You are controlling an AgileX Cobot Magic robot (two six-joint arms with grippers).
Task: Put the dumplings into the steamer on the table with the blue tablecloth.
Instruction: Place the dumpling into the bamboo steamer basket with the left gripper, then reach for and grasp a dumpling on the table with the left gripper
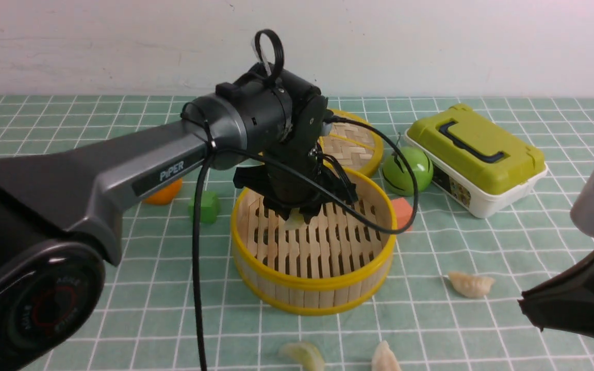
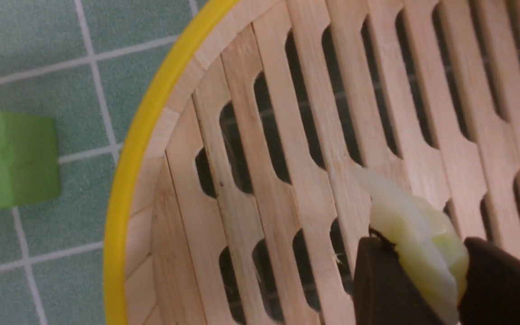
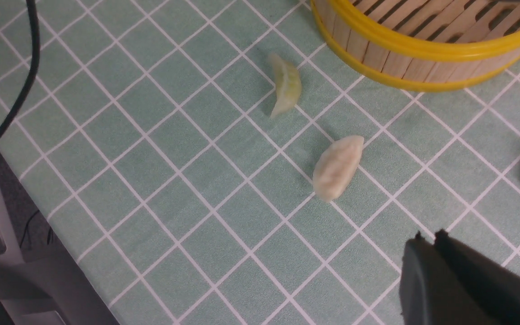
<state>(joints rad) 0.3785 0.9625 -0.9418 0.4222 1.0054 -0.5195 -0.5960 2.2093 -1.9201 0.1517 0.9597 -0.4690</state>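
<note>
So, you are close to having one dumpling in. Your left gripper point(image 2: 427, 289) is down inside the steamer point(image 1: 312, 282), jaws clamped on a green dumpling point(image 2: 404, 225) that hangs close over the slatted floor, toward the far left of the basket; whether it touches the slats I cannot tell. It is not yet let go, so I count nothing as placed. No other dumpling shows on the steamer floor, though the arm hides part of it.

Three remain on the cloth point(image 1: 121, 309). The other green dumpling point(image 3: 287, 85) lies just in front of the steamer; the near white dumpling point(image 3: 337, 167) lies beside it on the right; the far white dumpling point(image 1: 471, 284) lies further right, off the basket's front right side. Your right gripper point(image 3: 429, 234) hovers over that stretch of cloth, jaws together and nothing in them. The near white dumpling is closest to it, so I judge it the natural next pick for that arm.

The cloth lies flat, teal with a thin white grid. It looks faintly napped, so I think the dumplings will sit without sliding. Behind the steamer are the lid point(image 1: 353, 147), a green ball point(image 1: 408, 170) and a lime box point(image 1: 475, 154); a salmon block point(image 1: 402, 211) sits just beside its right rim. To its left are a green cube point(image 1: 205, 206) and something orange point(image 1: 163, 193), half hidden by the arm. A plain white wall closes the back.
</note>
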